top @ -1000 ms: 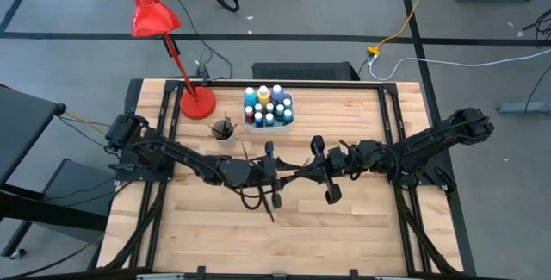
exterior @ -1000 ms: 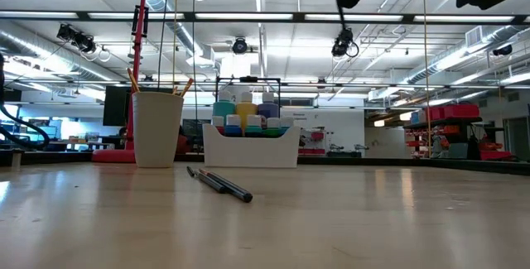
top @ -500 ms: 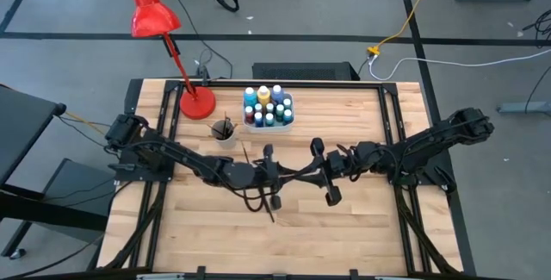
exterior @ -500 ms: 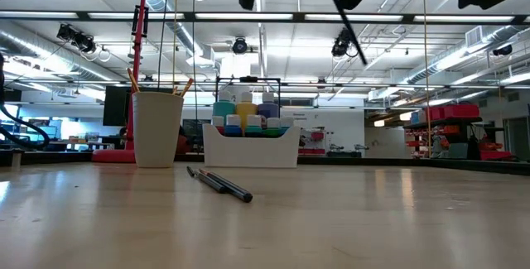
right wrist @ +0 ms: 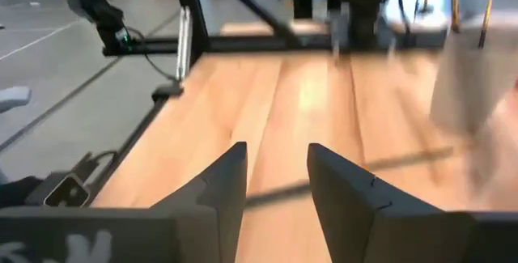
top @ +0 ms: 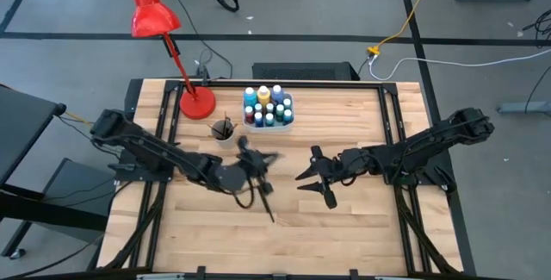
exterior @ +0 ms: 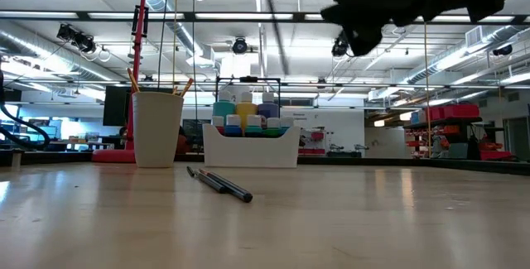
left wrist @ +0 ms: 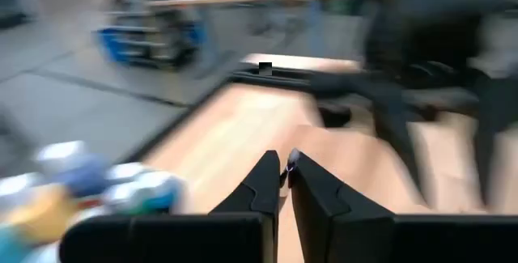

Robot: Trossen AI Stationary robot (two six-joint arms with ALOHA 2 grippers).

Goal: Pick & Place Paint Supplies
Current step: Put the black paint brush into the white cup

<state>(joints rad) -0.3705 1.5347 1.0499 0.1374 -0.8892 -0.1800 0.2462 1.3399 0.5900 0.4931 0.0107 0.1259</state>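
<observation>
My left gripper hangs over the table's middle, shut on a thin dark paintbrush; motion smears it in every view. My right gripper stands open just to its right, fingers pointing at it, with nothing between them. Two more paintbrushes lie side by side flat on the table near the middle. At the far side, a white cup holds upright brushes, and a white tray holds several paint bottles. My left gripper pinches the paintbrush between its two shut fingers; in the wrist view only a small bit of it shows at the tips. In the low view the brush hangs slanting below the gripper, well clear of the table. Blur hides which part is held.
A red desk lamp stands at the far left beside the cup. Bare wood lies along the near side and to the right. Black rails run along the table's left and right edges.
The paintbrush that spanned both grippers has gone with my left gripper, which has swung toward the table's left and far side and turned. My right gripper has opened, let go of the brush, and tipped lower.
</observation>
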